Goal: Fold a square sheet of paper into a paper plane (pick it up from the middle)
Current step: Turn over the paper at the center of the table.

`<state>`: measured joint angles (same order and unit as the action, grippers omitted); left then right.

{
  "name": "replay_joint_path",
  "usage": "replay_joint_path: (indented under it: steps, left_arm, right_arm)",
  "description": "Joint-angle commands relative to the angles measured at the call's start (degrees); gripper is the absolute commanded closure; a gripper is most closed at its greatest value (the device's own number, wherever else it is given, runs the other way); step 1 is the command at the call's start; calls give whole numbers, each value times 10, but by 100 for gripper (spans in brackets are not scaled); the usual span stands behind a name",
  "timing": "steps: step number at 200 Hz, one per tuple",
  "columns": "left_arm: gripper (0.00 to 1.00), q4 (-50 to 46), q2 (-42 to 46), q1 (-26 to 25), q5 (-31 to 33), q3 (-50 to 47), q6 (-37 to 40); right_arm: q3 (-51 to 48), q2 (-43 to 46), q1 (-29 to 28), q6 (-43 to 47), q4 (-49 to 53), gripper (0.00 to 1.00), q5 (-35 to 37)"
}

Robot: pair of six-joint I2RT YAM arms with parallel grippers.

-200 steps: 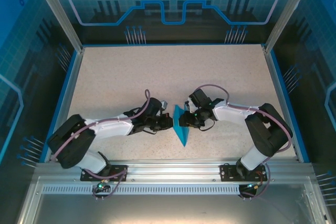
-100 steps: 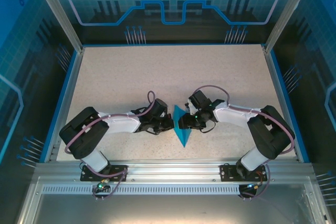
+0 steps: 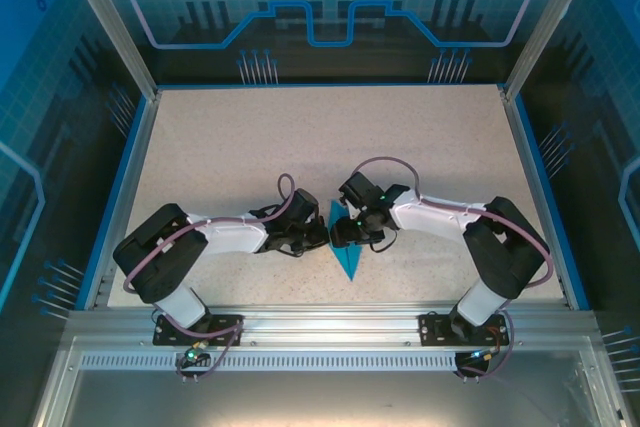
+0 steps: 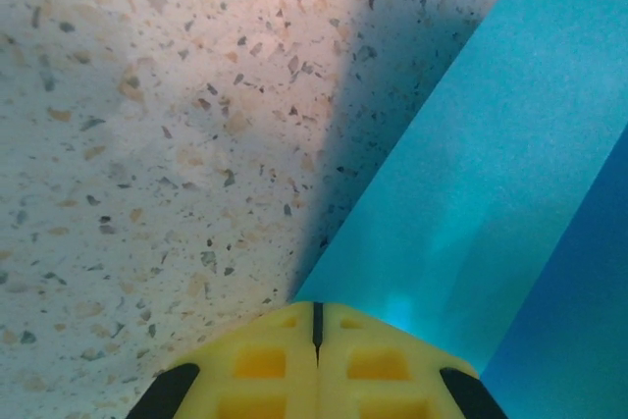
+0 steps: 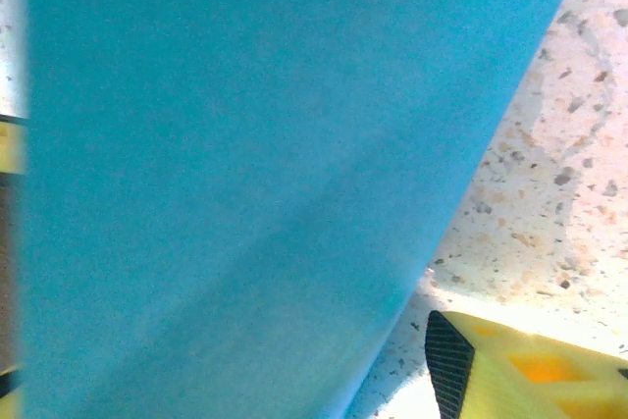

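The square sheet of paper now forms a slim blue pointed paper plane lying mid-table, tip toward the near edge. My left gripper meets its left edge. In the left wrist view this gripper has its yellow fingers pressed together, nothing in the slit, and the blue paper runs off from under their tips. My right gripper sits over the plane's middle. In the right wrist view a raised blue flap stands inside the open right gripper, with a gap to the right finger.
The speckled tabletop has blue rails on the left and right sides and an aluminium beam along the near edge. Both arms lie low and bent, their elbows out toward the side rails.
My right gripper has slid left over the plane's middle and spread its fingers wider. The left arm's elbow swung right a second ago, then held still with its gripper shut.
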<state>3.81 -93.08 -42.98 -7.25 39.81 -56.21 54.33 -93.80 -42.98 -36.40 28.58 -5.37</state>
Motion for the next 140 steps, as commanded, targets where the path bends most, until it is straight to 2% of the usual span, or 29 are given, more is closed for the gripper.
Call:
replay_joint_path:
  steps: [1, 83, 105, 130, 140]
  left_arm:
    - [100, 6, 0, -4, 17, -24, -23]
    - [100, 18, 20, -1, 28, -43, -26]
    - [100, 20, 22, -1, 26, -44, -24]
    - [100, 21, 32, -1, 23, -45, -20]
    - [100, 21, 37, -1, 21, -44, -19]
  right_arm:
    - [26, -18, -17, -1, 45, 38, 33]
    - [64, -56, -47, -16, 86, 38, 94]
    - [62, -50, -49, -21, 87, 45, 105]
    - [63, -49, -47, -19, 93, 58, 109]
    - [59, -45, -43, -17, 88, 60, 101]
